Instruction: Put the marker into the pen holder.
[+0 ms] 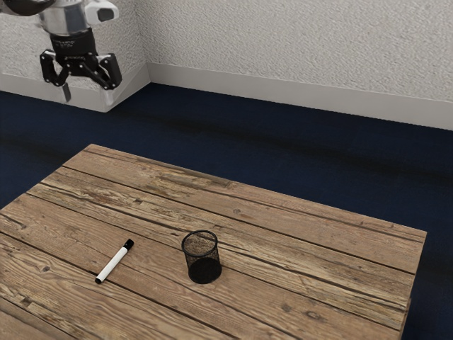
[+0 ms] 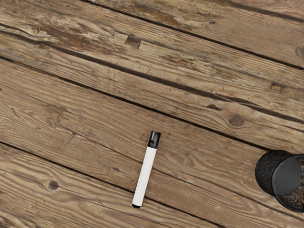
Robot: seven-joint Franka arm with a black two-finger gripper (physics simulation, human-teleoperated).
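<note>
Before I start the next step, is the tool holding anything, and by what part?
Nothing is held: the tool is open above the table, and the marker lies on it.

Soft, even light lies over the plank tabletop (image 1: 318, 244) in both views. In the exterior view the textured wall (image 1: 283, 39) reads pale and bright, the navy carpet (image 1: 283, 152) dim. A small glint marks the marker's black cap (image 2: 155, 139) in the wrist view.
</note>
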